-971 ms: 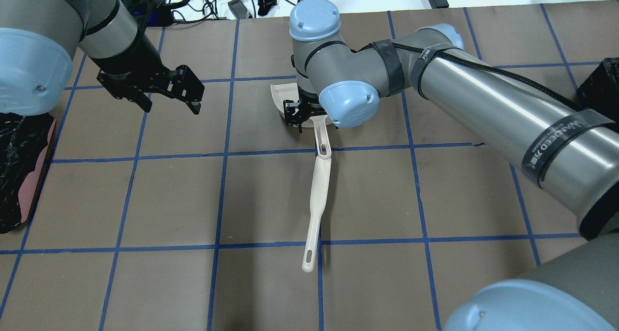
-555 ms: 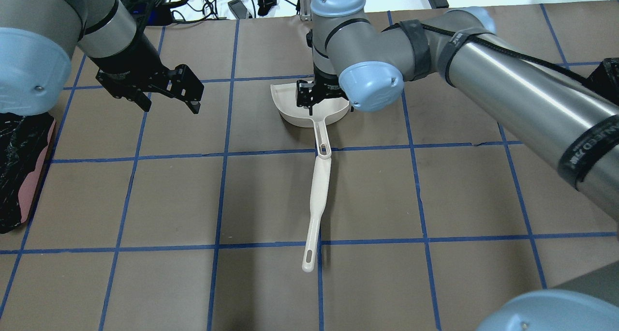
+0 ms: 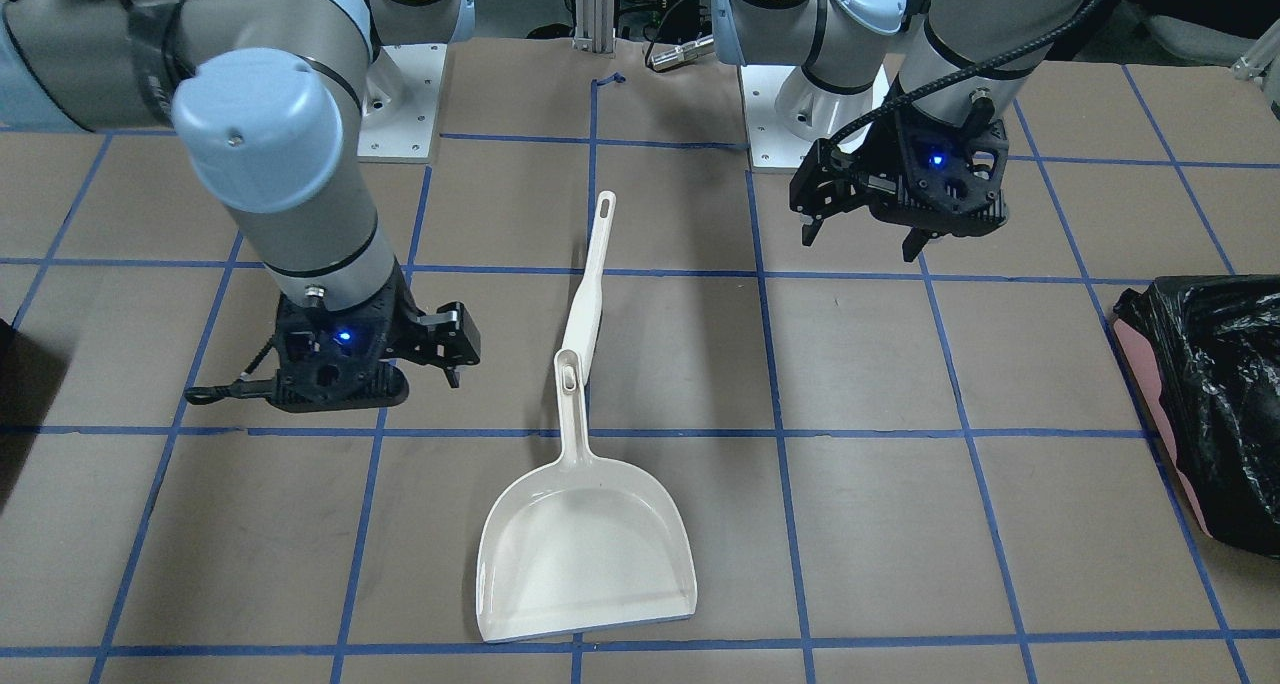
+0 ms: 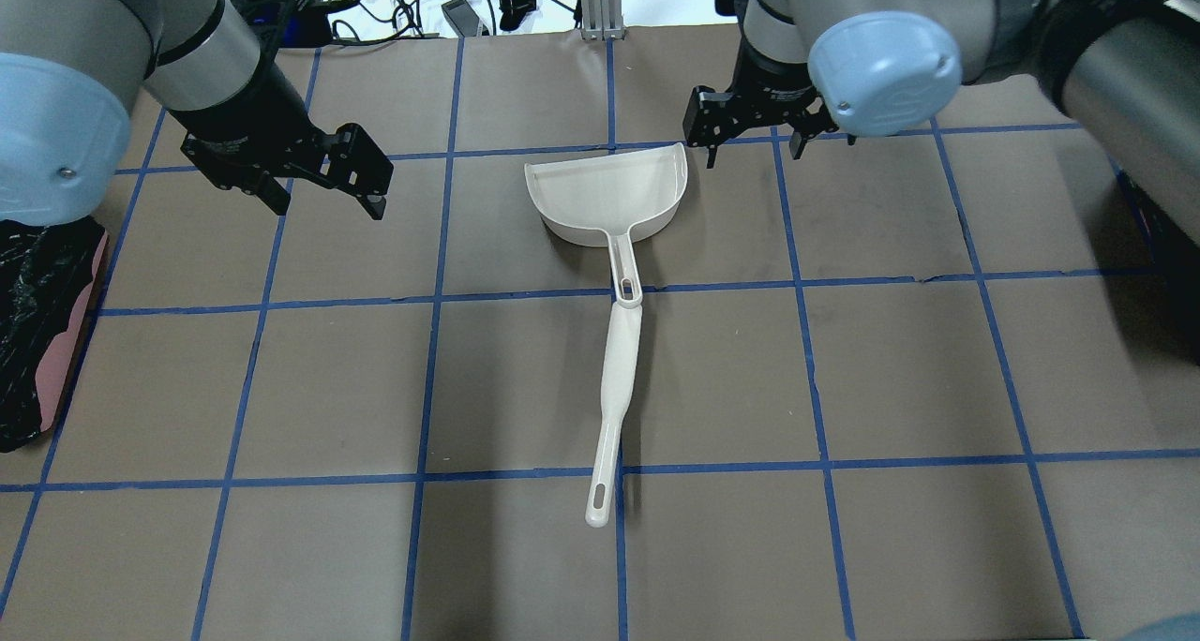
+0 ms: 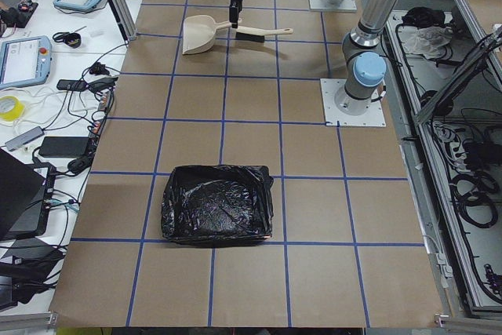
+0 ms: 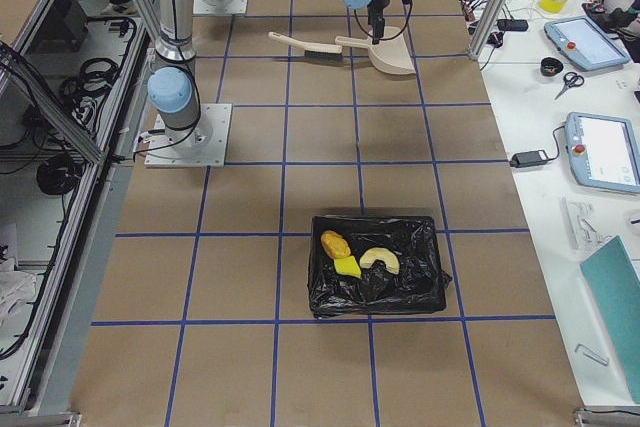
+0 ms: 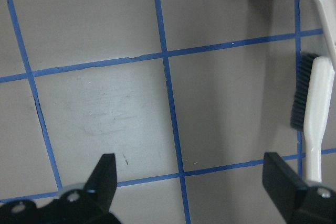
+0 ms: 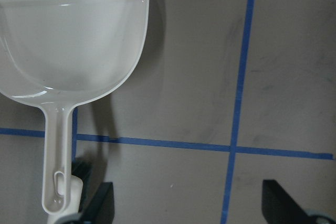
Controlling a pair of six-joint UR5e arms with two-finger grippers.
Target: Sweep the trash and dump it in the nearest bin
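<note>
The trash lies in a black-lined bin in the exterior right view: a round bun, a yellow sponge wedge and a curved pastry. A white dustpan lies empty on the table, also in the front view. A white brush lies against its handle. My right gripper is open and empty, just right of the pan's far corner. My left gripper is open and empty, hovering left of the pan.
A second black-lined bin sits at the table's left end and looks empty in the exterior left view. Cables and devices lie beyond the far table edge. Blue tape lines grid the brown table.
My right gripper has moved off the dustpan, rightwards and further away, leaving the pan uncovered on the table. The left arm, pan and brush have not moved.
</note>
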